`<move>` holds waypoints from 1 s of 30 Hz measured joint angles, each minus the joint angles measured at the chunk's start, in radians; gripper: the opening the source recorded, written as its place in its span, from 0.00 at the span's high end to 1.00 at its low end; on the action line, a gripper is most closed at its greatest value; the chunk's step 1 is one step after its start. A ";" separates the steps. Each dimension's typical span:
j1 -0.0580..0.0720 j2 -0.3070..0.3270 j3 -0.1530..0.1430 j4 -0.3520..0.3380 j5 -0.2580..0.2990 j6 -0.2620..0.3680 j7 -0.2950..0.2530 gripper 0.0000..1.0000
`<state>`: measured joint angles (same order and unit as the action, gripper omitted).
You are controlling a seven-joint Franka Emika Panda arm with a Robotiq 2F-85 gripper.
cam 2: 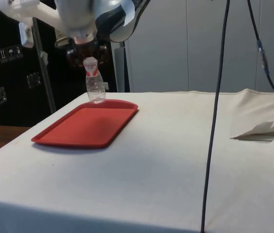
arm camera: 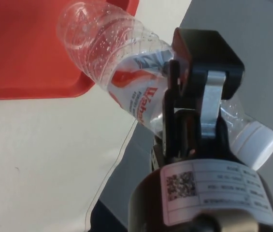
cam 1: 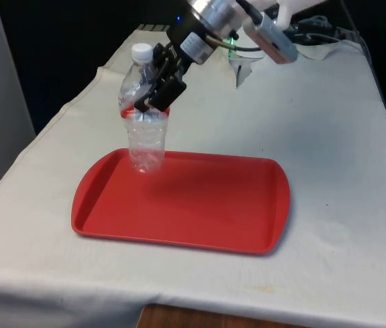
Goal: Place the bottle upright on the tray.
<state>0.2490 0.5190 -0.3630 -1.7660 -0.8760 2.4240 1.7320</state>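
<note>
A clear plastic bottle (cam 1: 145,140) with a white cap and a red-and-white label hangs close to upright, cap up, over the far corner of the red tray (cam 1: 199,205) on the front view's left. Its base is clear above the tray floor. My gripper (cam 1: 157,92) is shut on the bottle's labelled upper part, coming in from the front view's right. In the side view the bottle (cam 2: 95,88) hangs under the gripper (cam 2: 89,57) at the tray's (cam 2: 88,127) far end. In the wrist view the bottle (arm camera: 112,53) lies across the fingers (arm camera: 196,58), above the tray's rim (arm camera: 25,89).
White cloth covers the table (cam 1: 329,171), with free room on the front view's right of the tray. A crumpled white sheet (cam 1: 247,68) lies at the far end. A black cable (cam 2: 213,126) hangs close in the side view, and a cloth fold (cam 2: 265,130) lies beyond it.
</note>
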 measured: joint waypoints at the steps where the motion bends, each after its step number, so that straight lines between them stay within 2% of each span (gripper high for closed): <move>1: 0.000 0.005 0.000 0.004 0.000 0.001 0.004 0.67; 17: 0.003 0.066 0.004 0.030 -0.006 0.013 0.061 0.67; 30: -0.004 0.085 0.005 0.036 0.008 0.046 0.082 0.67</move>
<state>0.2450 0.6040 -0.3580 -1.7300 -0.8680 2.4700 1.8140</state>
